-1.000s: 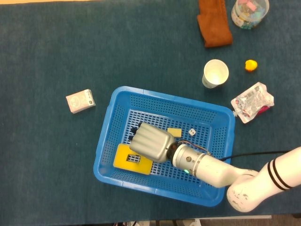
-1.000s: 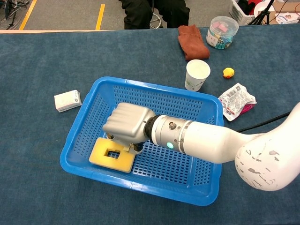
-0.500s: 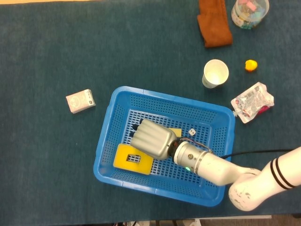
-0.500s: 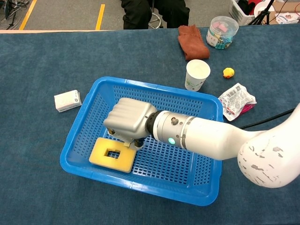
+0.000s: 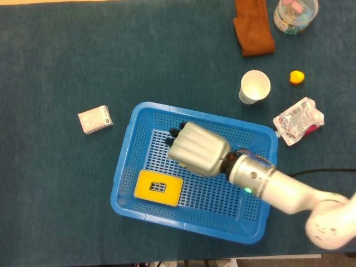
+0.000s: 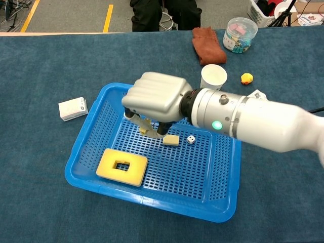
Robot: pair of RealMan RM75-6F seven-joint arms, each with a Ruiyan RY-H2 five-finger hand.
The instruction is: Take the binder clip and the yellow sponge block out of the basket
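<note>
Right hand (image 6: 154, 101): being held above the blue basket (image 6: 86, 136); the binder clip is being pinched.
Yellow sponge block (image 6: 122, 166): judged light, soft; best gripped across its edges.

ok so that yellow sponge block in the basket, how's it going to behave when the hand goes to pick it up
The yellow sponge block looks like soft foam, so it is probably light and will squash under the fingers. It lies flat on the blue basket floor, so it shouldn't roll. Its cut-out centre may let it flex when gripped.

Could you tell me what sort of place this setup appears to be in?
Probably an indoor lab or workshop: a table under blue cloth, a taped line on the bare floor, and someone seated on a wheeled chair behind it.
</note>
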